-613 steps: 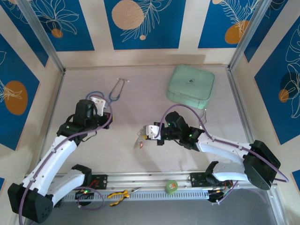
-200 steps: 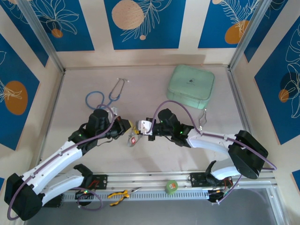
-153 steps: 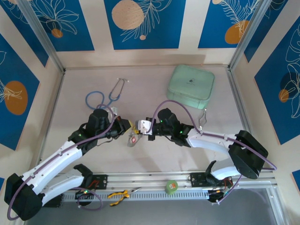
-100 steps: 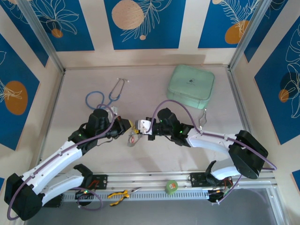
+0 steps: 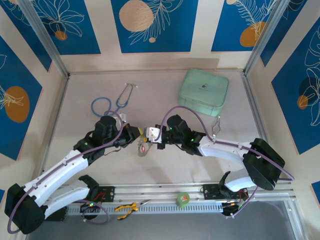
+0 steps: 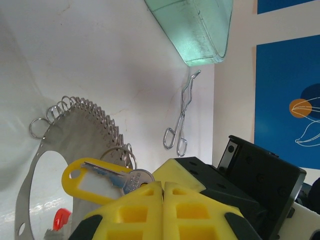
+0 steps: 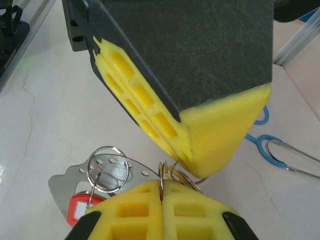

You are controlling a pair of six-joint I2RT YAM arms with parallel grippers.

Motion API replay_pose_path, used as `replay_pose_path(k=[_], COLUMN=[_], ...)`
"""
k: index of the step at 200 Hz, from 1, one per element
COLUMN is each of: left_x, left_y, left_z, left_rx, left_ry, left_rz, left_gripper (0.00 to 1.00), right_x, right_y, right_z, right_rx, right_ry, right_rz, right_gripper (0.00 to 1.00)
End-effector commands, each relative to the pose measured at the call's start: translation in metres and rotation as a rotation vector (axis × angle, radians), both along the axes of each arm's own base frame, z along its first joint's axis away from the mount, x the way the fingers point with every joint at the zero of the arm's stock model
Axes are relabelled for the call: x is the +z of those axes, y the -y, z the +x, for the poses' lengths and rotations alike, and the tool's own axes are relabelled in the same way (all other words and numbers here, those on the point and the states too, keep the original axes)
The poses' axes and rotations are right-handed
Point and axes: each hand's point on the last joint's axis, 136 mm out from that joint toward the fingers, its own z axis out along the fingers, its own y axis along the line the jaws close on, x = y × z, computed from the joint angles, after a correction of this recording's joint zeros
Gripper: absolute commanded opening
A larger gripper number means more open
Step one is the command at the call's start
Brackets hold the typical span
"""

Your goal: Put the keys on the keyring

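Swung in from the far-left corner by the blue stethoscope, where it sat three seconds ago, the left claw now faces the right claw tip to tip at the middle of the desk. The right arm has edged leftward to meet it, and over the last second neither has shifted much.

The left claw's yellow fingers are pressed together. They pinch the round head of a silver key at their tips, and its blade lies across a yellow plastic tag.

The right claw's fingers are likewise closed, nipping a small cluster of split rings on the keyring. This is a flat silver crescent with a fringe of little rings along its outer edge. It sits between and just below the two claws, and its red tag hangs on the near side. The keyring hangs free above the desk.

The key is held just beside the fringe of rings. Whether it has caught one I cannot tell.

Well apart from all this, a mint-green case stands at the far right of the desk. A pair of silver tongs lies near it.
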Motion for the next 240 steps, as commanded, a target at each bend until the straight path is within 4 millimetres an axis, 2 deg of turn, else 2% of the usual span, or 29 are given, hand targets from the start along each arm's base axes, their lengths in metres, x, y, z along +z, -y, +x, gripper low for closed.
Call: replay_pose_path(k=[1,40,98,182,240], left_x=[0.013,0.014,0.006,0.008,0.01], left_y=[0.011,0.01,0.004,-0.005,-0.003], left_z=[-0.011,-0.008,-0.009,-0.003,-0.004], left_rx=[-0.08,-0.068,-0.041,-0.003,-0.023], left_ry=[0.024,0.034,0.017,0.049,0.064], left_rz=[-0.006,0.006,0.035,0.092,0.089], left_gripper=[0.0,0.0,0.0,0.0,0.0], right_x=[0.019,0.016,0.024,-0.002,0.003], right_y=[-0.006,-0.008,-0.006,0.003,0.0], right_z=[0.012,0.01,0.006,-0.015,-0.017], right_rx=[-0.036,-0.029,-0.021,0.057,0.063], right_ry=[0.043,0.049,0.046,0.049,0.041], right_rz=[0.036,0.004,0.043,-0.072,-0.054], right_gripper=[0.0,0.0,0.0,0.0,0.0])
